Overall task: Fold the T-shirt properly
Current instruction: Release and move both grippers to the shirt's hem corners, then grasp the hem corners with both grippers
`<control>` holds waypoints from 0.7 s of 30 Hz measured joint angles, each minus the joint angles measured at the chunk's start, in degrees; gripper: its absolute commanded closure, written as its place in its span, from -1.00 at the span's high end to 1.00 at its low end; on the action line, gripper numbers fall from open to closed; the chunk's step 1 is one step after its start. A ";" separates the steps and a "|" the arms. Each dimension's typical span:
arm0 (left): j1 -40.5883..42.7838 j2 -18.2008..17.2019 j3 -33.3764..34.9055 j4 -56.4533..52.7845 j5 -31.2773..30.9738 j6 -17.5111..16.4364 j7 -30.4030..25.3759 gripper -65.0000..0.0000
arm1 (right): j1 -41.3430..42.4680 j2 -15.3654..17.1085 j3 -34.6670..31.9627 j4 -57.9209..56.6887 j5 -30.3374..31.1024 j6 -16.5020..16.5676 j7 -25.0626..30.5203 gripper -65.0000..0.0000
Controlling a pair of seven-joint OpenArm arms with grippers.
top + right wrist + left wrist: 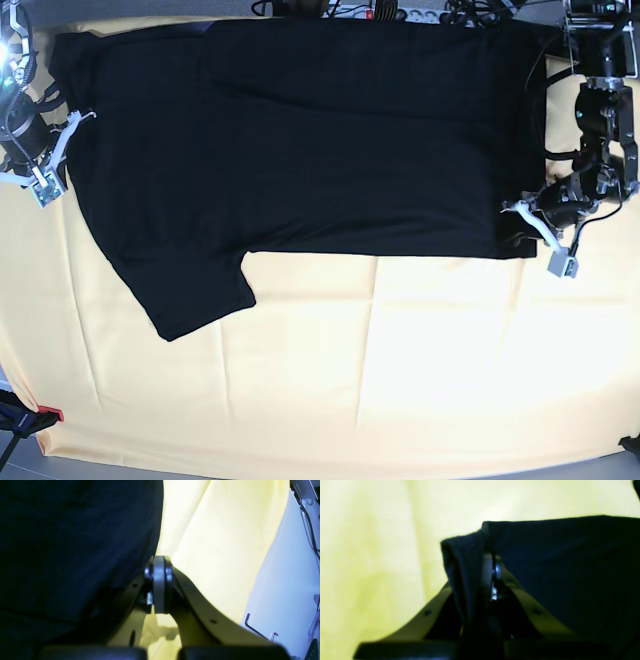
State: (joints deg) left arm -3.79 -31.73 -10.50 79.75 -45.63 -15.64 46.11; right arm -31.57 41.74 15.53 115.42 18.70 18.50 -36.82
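- The base view is bright and evenly lit; the T-shirt (300,140) reads as flat black with hardly any visible folds.
- Both wrist views are soft and out of focus up close.
- The tablecloth (370,555) glares greenish-yellow, nearly washed out.
- The base view's edges bow slightly.

Bare tablecloth (400,360) lies open below the T-shirt (300,140), whose hanging sleeve (185,290) juts into it.
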 measured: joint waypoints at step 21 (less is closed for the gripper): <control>-3.56 0.00 0.04 -0.07 3.87 -0.20 -2.40 -1.00 | 31.15 -11.67 0.00 -36.13 15.28 15.43 1.25 -0.12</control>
State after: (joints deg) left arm -7.35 -31.73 -10.46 79.68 -41.76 -15.84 43.70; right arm -0.43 30.06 15.53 79.29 33.98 33.93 -35.57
